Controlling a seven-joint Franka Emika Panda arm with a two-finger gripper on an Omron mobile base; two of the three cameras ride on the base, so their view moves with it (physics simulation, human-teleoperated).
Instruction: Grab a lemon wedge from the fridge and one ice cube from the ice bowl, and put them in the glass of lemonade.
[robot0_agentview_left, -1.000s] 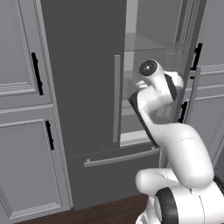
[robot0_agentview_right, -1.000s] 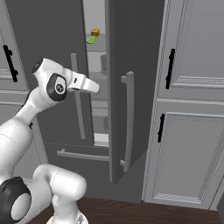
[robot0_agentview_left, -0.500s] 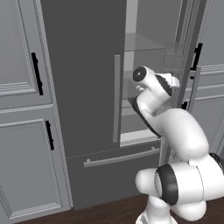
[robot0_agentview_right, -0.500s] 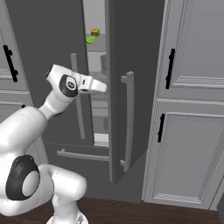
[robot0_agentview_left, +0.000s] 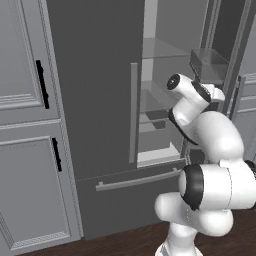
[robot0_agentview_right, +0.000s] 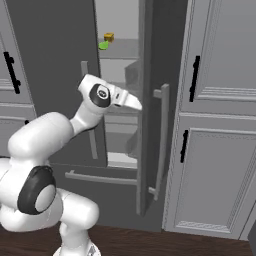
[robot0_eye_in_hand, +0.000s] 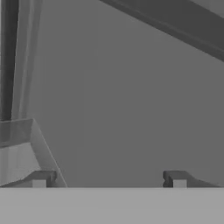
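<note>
The fridge (robot0_agentview_left: 90, 75) is tall and dark grey, and its right door (robot0_agentview_right: 152, 75) stands swung open. On an upper shelf inside lie a small yellow piece, the lemon wedge (robot0_agentview_right: 108, 37), and a green bit (robot0_agentview_right: 103, 45) beside it. My hand (robot0_agentview_right: 127, 101) reaches into the opening at mid height, well below that shelf and close to the open door's inner side. In the hand view my gripper (robot0_eye_in_hand: 109, 178) is open with nothing between its fingertips (robot0_eye_in_hand: 41, 177), facing a plain grey surface. The ice bowl and the glass of lemonade are out of view.
Panelled grey cabinets with short black handles flank the fridge on the left (robot0_agentview_left: 30, 100) and on the right (robot0_agentview_right: 220, 100). A long pale bar handle (robot0_agentview_right: 162, 140) runs down the open door. Clear shelves (robot0_agentview_left: 165, 55) and a door bin (robot0_agentview_left: 210, 62) crowd the hand. The lower drawer (robot0_agentview_left: 135, 182) is shut.
My hand has pushed further right, into the fridge opening and toward the open door. The arm's lower joints have swung round. The jaws have stayed wide.
</note>
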